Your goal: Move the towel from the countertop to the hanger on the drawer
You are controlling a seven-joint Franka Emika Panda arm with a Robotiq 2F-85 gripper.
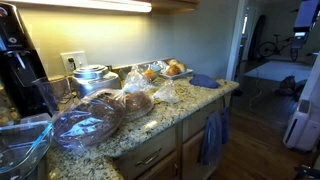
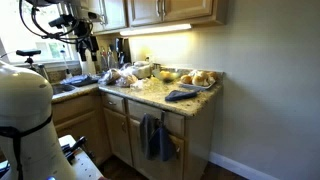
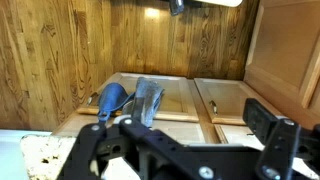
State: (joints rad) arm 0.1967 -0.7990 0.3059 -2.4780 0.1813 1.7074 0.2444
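Observation:
A blue towel (image 1: 203, 80) lies on the granite countertop near its far end; it also shows in an exterior view (image 2: 182, 95). A second blue towel (image 1: 212, 138) hangs on the front of the drawer below it, seen in both exterior views (image 2: 155, 137). My gripper (image 2: 87, 42) is high in front of the counter. In the wrist view my gripper (image 3: 180, 140) is open and empty, with wooden cabinet doors and blue cloth (image 3: 148, 102) beyond it.
Clear plastic bags and bowls (image 1: 95, 118), a metal pot (image 1: 92, 78) and a plate of bread rolls (image 1: 168, 70) crowd the counter (image 1: 150, 130). The counter ends just past the towel. Upper cabinets (image 2: 170, 10) hang above. My white base (image 2: 22, 115) is in the foreground.

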